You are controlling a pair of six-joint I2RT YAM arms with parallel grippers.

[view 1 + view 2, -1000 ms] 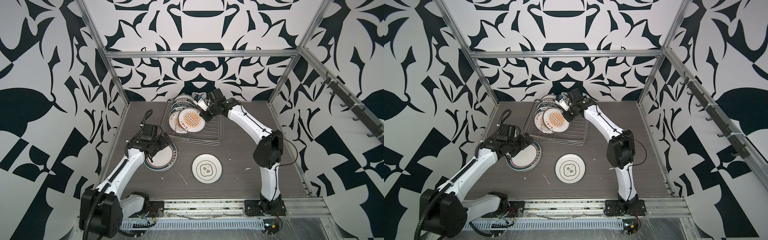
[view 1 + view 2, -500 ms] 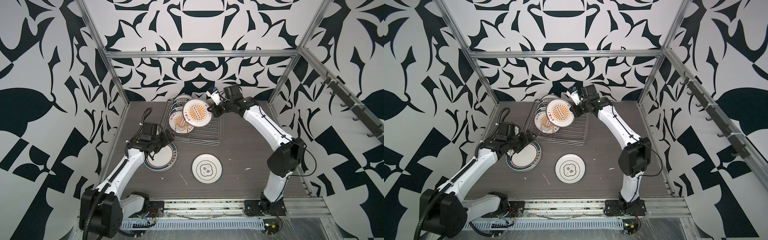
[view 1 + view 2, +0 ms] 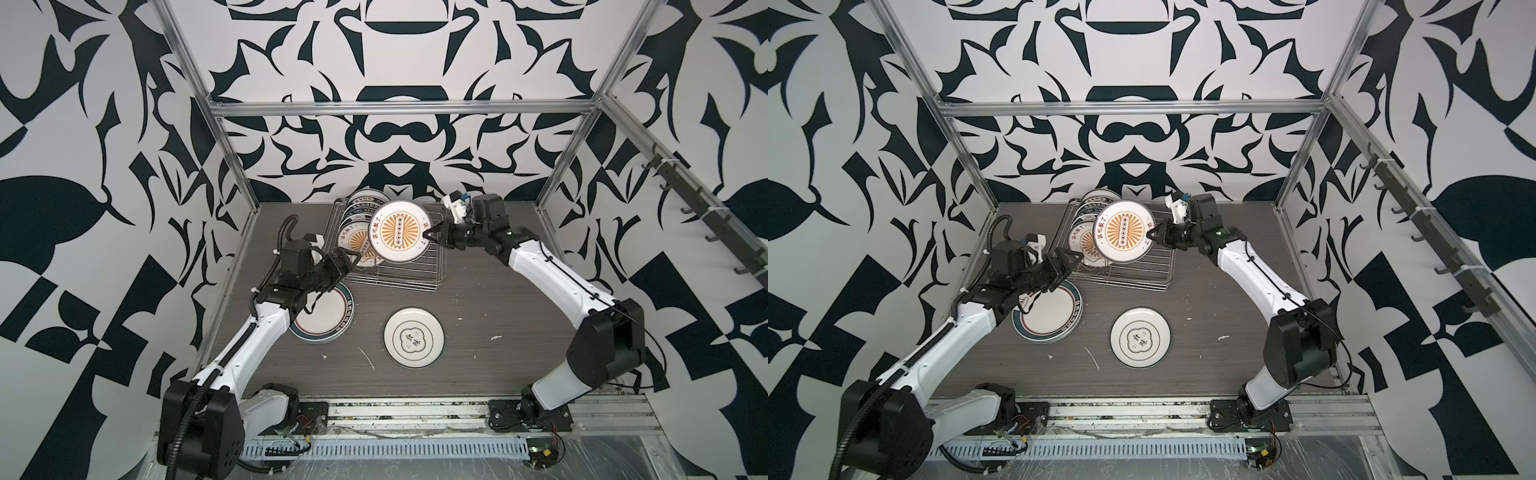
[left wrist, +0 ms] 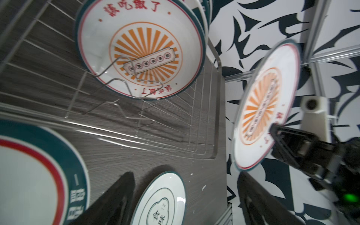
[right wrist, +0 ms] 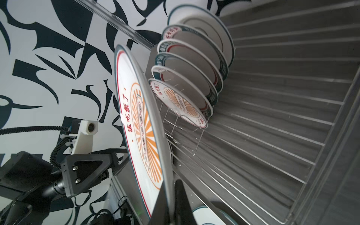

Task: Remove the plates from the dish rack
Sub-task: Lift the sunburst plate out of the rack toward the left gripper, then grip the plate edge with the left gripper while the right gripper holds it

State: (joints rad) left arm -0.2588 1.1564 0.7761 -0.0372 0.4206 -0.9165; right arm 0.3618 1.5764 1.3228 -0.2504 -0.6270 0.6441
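The dish rack (image 3: 434,266) stands at the back middle of the table (image 3: 498,324). The standing plates (image 3: 361,203) fill its left end, one behind another. My right claw (image 3: 428,235) holds the lifted plate (image 3: 400,231) by its right edge above the rack. My left claw (image 3: 347,259) hangs at the rack's front left corner. Before the rack lie the left plate (image 3: 328,316) and, to its right, the middle plate (image 3: 413,337).

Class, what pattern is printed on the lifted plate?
Orange sunburst on the lifted plate, clearest in a top view.

Grey woodgrain tabletop (image 3: 498,324): wire dish rack (image 3: 432,262) at back; teal-rimmed plate (image 3: 326,316), smaller character plate (image 3: 414,337) flat nearer.
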